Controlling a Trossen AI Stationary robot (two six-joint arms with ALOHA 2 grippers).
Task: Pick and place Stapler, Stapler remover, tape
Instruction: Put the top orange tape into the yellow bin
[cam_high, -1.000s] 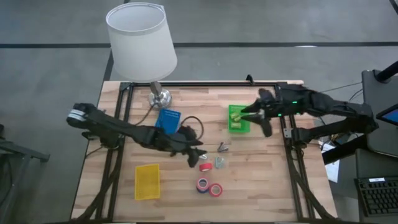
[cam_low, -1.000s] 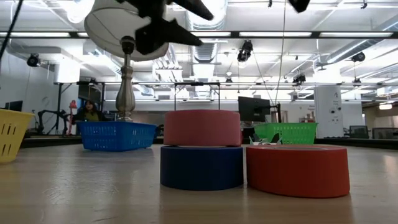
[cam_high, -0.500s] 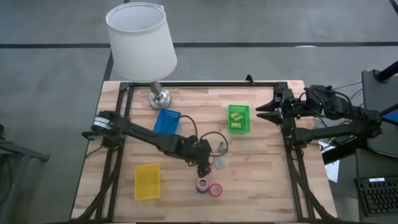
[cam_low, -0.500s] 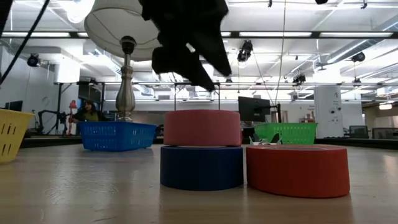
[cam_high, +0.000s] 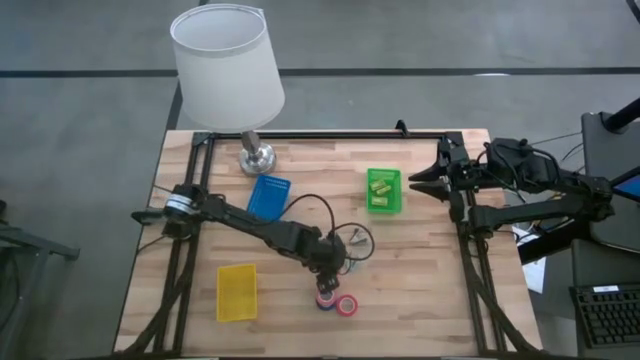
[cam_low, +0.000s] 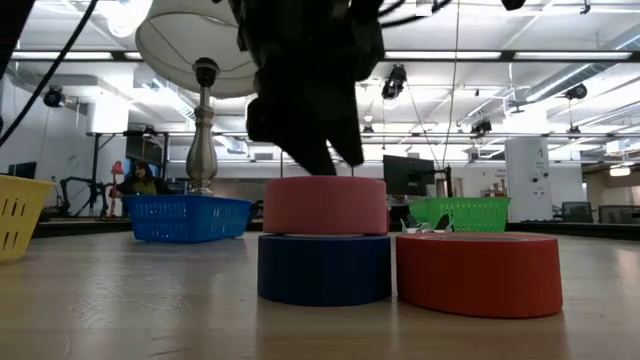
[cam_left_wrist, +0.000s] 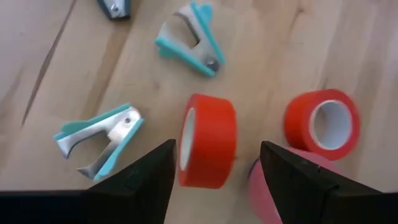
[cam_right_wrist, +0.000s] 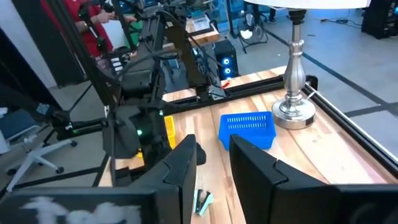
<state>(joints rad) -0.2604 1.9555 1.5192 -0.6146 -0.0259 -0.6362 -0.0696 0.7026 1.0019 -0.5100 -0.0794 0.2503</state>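
My left gripper (cam_left_wrist: 214, 180) is open and hangs low over the tape rolls near the table's near edge (cam_high: 328, 270). Its fingers stand on either side of a red tape roll (cam_left_wrist: 208, 149) that rests on its rim. A second red roll (cam_left_wrist: 323, 121) lies flat beside it. A pink roll (cam_low: 325, 205) sits on a blue roll (cam_low: 325, 268). Two teal staple removers (cam_left_wrist: 99, 134) (cam_left_wrist: 193, 40) lie on the wood, and a dark stapler's end (cam_left_wrist: 115, 6) shows past them. My right gripper (cam_high: 425, 183) is open at the table's right edge.
A green tray (cam_high: 384, 190) with yellow-green items sits at centre right, a blue tray (cam_high: 268, 195) at centre left, a yellow tray (cam_high: 237, 291) near the near-left corner. A lamp (cam_high: 228, 65) stands at the far-left edge. A person sits in the room beyond (cam_low: 145, 180).
My left gripper has moved toward the near edge and down, from beside the blue tray to just over the tape rolls. My right arm has drawn back from the green tray to the table's right edge and now holds still.
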